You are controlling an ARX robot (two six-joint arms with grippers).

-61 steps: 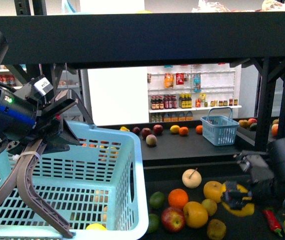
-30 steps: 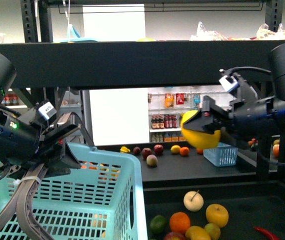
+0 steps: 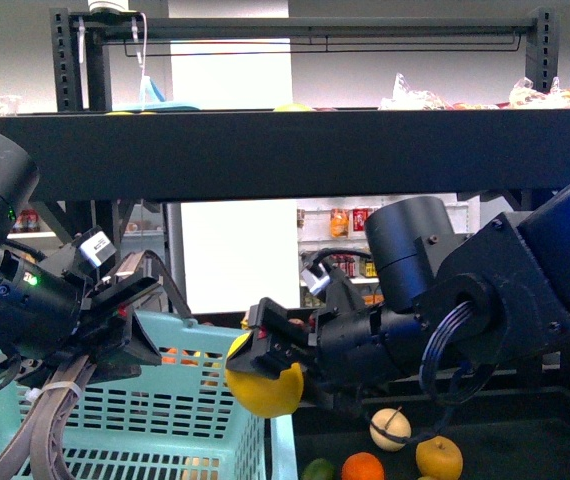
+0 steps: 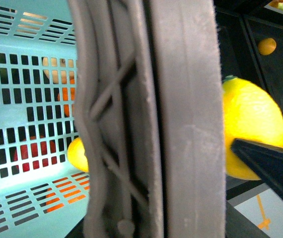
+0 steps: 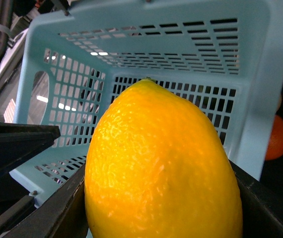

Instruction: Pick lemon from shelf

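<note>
r claw clamped on lemon, at edge of basket; l claw beside its handle, apart/together: can't tell.

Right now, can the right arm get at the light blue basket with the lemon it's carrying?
Probably yes. The right hand, shut on the lemon, hangs right at the corner of the light blue basket, with nothing visible between them.

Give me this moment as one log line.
right gripper: shut on lemon | lemon: held up at basket edge | left gripper: at basket handle
</note>
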